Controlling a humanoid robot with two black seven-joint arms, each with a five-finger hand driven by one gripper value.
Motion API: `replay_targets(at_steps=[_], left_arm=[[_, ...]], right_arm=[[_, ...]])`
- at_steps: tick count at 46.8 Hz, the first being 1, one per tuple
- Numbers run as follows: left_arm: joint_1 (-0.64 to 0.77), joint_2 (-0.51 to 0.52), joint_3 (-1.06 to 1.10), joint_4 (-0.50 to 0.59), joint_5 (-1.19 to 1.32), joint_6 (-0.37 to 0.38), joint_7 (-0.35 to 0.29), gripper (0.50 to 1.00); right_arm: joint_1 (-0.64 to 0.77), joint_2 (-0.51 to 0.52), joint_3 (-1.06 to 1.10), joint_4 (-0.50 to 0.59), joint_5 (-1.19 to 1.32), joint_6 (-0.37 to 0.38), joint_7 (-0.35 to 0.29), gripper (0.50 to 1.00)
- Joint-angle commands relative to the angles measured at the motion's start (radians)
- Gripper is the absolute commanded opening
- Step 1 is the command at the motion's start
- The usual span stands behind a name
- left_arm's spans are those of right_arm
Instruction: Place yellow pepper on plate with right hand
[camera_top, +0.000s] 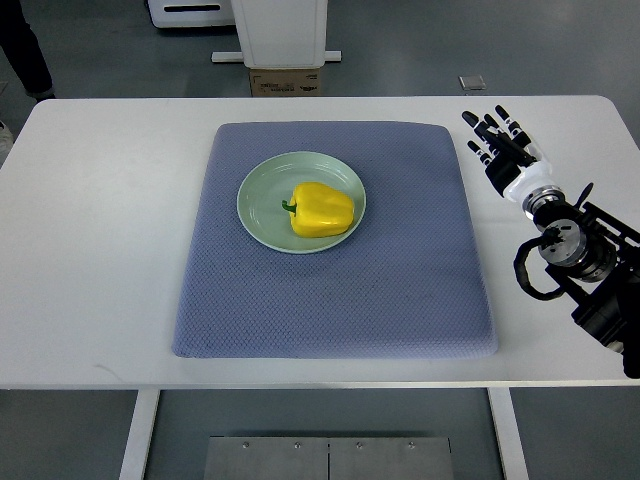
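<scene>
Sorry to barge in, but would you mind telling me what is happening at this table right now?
The yellow pepper already lies on the green plate, which sits on a blue mat on the white table. The robot's right hand is off to the side over bare table, fingers spread and holding nothing. Nothing is touching the pepper.

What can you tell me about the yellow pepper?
The yellow pepper is bright, smooth and shiny, with a small green stem pointing toward the picture's left. It lies on its side, whole, on a round pale green plate, a bit right of the plate's middle. The plate sits on a blue-grey mat. Nothing else touches the pepper; the right robot hand is away off the mat, fingers spread, holding nothing.
</scene>
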Motion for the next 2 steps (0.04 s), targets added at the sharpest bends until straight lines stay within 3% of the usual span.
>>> replay_targets(at_steps=[1, 2], left_arm=[[0.000, 0.000, 0.000, 0.000, 0.000, 0.000, -0.001, 1.000], [0.000, 0.000, 0.000, 0.000, 0.000, 0.000, -0.001, 1.000]], right_arm=[[-0.004, 0.001, 0.001, -0.001, -0.001, 0.001, 0.002, 1.000], [-0.004, 0.001, 0.001, -0.001, -0.001, 0.001, 0.002, 1.000]])
